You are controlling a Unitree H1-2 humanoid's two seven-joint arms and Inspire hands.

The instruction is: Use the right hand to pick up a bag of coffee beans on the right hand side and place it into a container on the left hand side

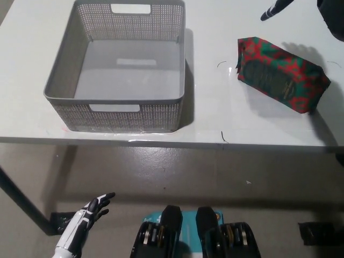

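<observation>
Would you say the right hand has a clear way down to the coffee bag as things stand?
Probably yes. The right hand is at the picture's top right, just beyond the coffee bag, which lies alone on the white table with nothing over it. The basket stands well aside, and the left hand rests below the table.
</observation>
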